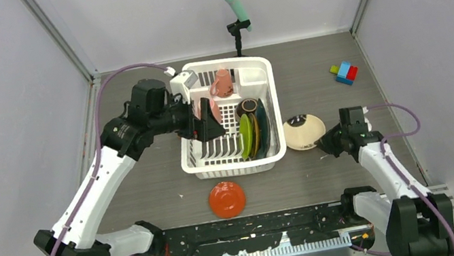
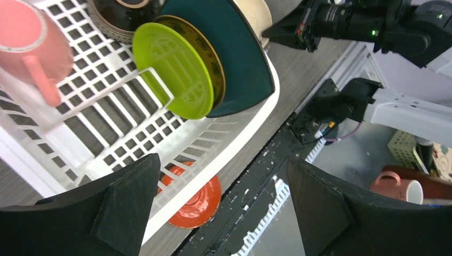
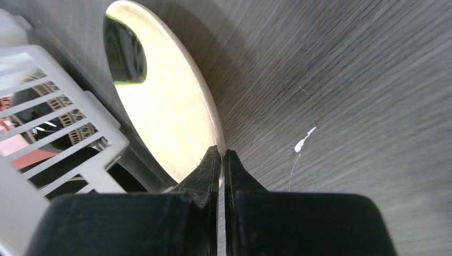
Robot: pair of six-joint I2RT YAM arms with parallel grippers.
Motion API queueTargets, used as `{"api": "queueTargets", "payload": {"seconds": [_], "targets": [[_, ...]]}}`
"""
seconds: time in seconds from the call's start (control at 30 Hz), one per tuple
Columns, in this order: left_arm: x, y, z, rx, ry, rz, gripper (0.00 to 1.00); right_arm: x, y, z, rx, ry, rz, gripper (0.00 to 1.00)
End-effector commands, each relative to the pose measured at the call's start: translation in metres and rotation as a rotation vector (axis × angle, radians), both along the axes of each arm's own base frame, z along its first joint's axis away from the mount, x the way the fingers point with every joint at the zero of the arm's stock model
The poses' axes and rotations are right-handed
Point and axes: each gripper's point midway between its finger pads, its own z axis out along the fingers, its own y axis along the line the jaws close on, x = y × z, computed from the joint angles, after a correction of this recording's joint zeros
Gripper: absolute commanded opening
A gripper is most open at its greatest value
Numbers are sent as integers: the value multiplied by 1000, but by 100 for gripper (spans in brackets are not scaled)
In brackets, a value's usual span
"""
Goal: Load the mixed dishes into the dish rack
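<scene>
The white dish rack [image 1: 234,165] holds a lime-yellow plate [image 1: 247,136] and a dark teal plate [image 1: 264,129] standing on edge, a small brown bowl [image 1: 248,106] and a pink mug [image 1: 222,82]. My left gripper [image 1: 207,123] hangs open over the rack's left half with nothing between its fingers [image 2: 128,208]; a second pink mug [image 2: 32,48] lies on the rack floor just beyond it. A red-orange dish [image 1: 226,199] lies on the table in front of the rack. My right gripper [image 3: 221,154] is shut on the rim of the cream plate [image 3: 165,106], which sits right of the rack [image 3: 64,122].
A mint-green cylinder on a black stand [image 1: 233,3] stands behind the rack. Small coloured toy blocks [image 1: 344,73] lie at the far right. Grey walls close in both sides of the table.
</scene>
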Motion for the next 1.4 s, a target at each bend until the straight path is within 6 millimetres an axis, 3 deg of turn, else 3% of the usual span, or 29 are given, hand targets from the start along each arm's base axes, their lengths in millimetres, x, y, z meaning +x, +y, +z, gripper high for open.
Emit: {"api": "queueTargets", "payload": {"seconds": [0.0,0.03,0.07,0.1,0.13,0.17,0.2,0.23,0.27,0.3,0.33,0.37,0.4,0.5,0.57,0.77,0.9,1.07,1.23,1.37], "targets": [[-15,-17,26,-139,-63,-123,90,6,-24,56,-132,-69,-41,0],[-17,-21,30,-164,-77,-141,88,-3,-24,58,-136,-31,-36,0],[-18,-25,34,-185,-97,-159,87,3,-31,78,-164,-54,-55,0],[-20,-30,39,-205,-124,-176,87,-5,-32,80,-171,-10,-53,0],[-20,-32,43,-228,-154,-183,87,2,-34,102,-187,-34,-51,0],[-21,-35,46,-248,-183,-190,87,-7,-35,106,-197,18,-37,0],[-22,-38,49,-266,-212,-194,88,3,-38,131,-213,-9,-40,0],[-22,-41,50,-277,-233,-196,88,-7,-39,135,-228,43,-25,0],[-22,-42,53,-284,-256,-199,88,1,-42,157,-246,23,-27,0],[-23,-45,52,-281,-271,-208,88,-7,-44,162,-263,63,-8,0],[-22,-48,52,-271,-288,-215,87,1,-47,186,-285,29,-14,0],[-22,-50,51,-260,-308,-226,86,-7,-49,191,-300,60,-2,0],[-23,-53,53,-252,-336,-251,85,0,-52,212,-316,22,-8,0],[-27,-65,59,-224,-470,-324,83,-2,-45,238,-295,8,29,0],[-30,-72,66,-188,-608,-386,82,2,-22,261,-186,-45,93,0],[-21,-84,88,-66,-1064,-490,85,10,17,287,2,-143,206,0],[-19,-97,90,12,-1281,-605,85,12,37,297,109,-196,265,0],[-11,-120,95,64,-1372,-638,83,13,51,303,204,-206,282,0],[-8,-146,91,180,-1519,-678,99,13,63,307,283,-210,305,0],[-1,-157,96,225,-1545,-675,95,13,67,307,309,-206,323,0]]}}
